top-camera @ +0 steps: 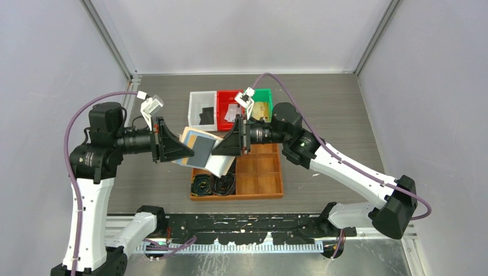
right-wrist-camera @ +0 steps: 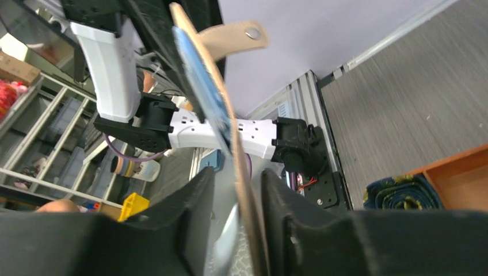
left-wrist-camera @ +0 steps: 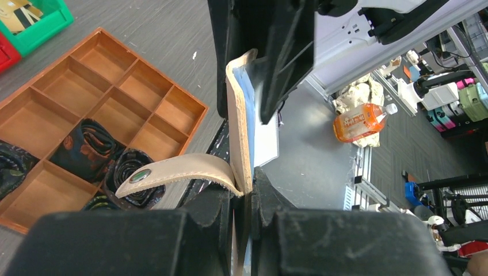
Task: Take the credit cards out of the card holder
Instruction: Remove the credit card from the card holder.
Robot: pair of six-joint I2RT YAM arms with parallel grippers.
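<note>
Fig. Holder (top-camera: 201, 148) held in mid-air above the tray (top-camera: 259, 172), spread open between both arms, inner side up. Left gripper (left-wrist-camera: 244, 198) is closed narrow on the tan leaf just beside the root of the strap (left-wrist-camera: 172, 172); right gripper (right-wrist-camera: 239, 195) is still closing on the opposite leaf, seen edge-on between its fingers. Some cards (top-camera: 206, 117) lie in the bins (top-camera: 229, 92) behind. A dark rectangle shows on the holder's open face; whether it is a card or a pocket cannot be told. Handling, as judged: the holder is light, soft and floppy, bending where it is unsupported, so it is best pinched at a leaf edge near the spine. The shiny pockets look slippery. Cards are thin, stiff and smooth, best taken by an exposed short edge and drawn out along the pocket
</note>
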